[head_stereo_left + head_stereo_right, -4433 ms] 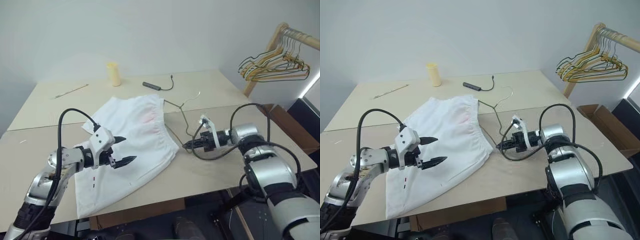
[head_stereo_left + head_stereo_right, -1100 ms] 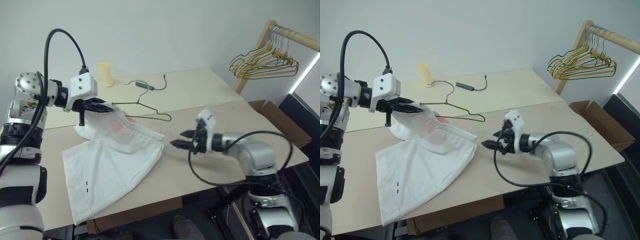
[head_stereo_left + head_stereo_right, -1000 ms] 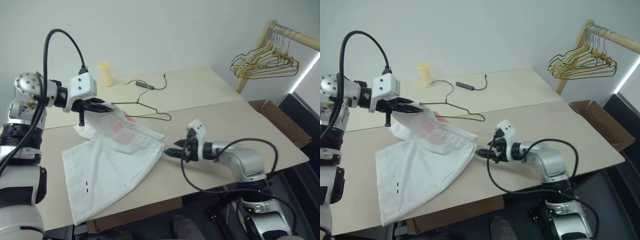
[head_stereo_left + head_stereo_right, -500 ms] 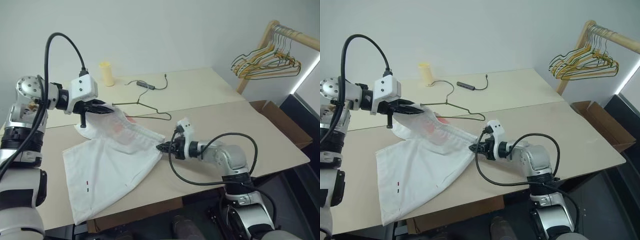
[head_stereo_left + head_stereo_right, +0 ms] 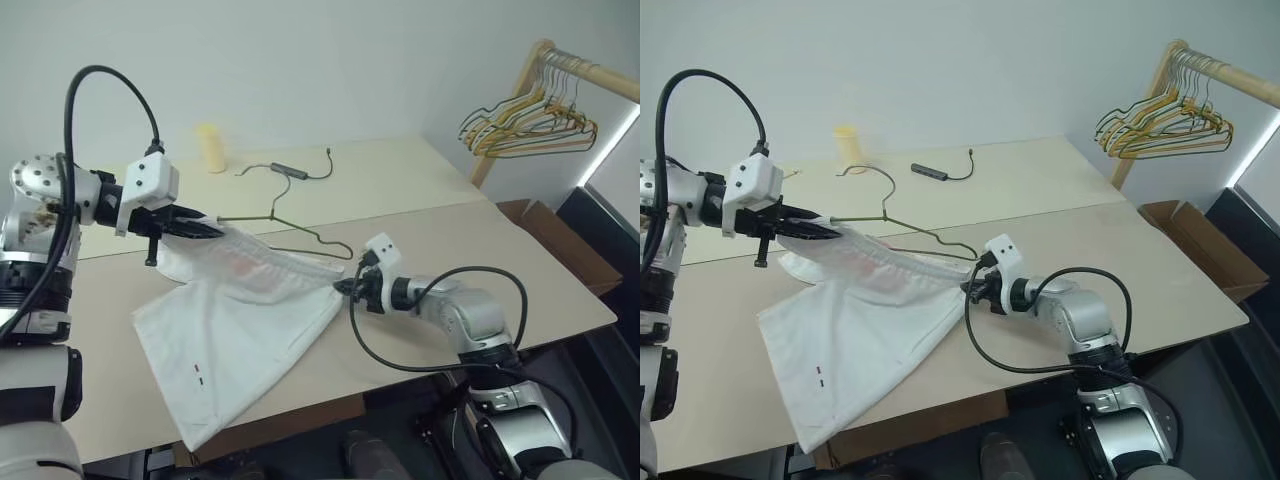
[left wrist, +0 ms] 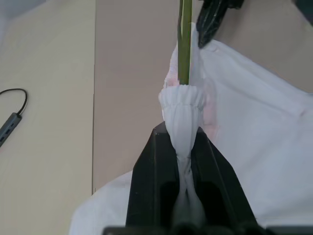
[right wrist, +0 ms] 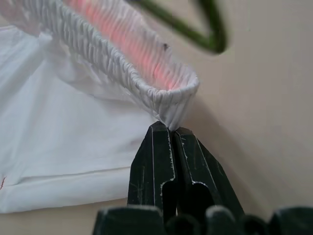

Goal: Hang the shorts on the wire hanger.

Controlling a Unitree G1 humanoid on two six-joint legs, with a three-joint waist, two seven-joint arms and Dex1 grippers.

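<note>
The left gripper [image 6: 182, 134], raised above the pale beige table [image 5: 470, 235], has its two black fingers clamped on a bunched end of the gathered elastic waistband of the white thin-fabric shorts [image 5: 235, 320]. The thin dull metal wire hanger [image 5: 285, 228] runs out from just past those fingertips, one end of its triangle at the pinched fabric, its hook curling up on the far side toward the pale yellow cylinder [image 5: 210, 148] and the dark dongle with its cable [image 5: 285, 170].

Across from it, the right gripper [image 7: 168, 128] sits low over the table, fingers pressed together on the opposite end of the same waistband, which rises as a ribbed white loop with a pink-red blush right off its tips. The hanger's far corner passes just beyond that loop.

Between the two hands the waistband is stretched out; the legs of the shorts trail down from it and lie flat on the table on the near side.

Well off past the right hand, a wooden rack [image 5: 545, 60] holds a bunch of yellow, green and tan hangers [image 5: 530, 125].
</note>
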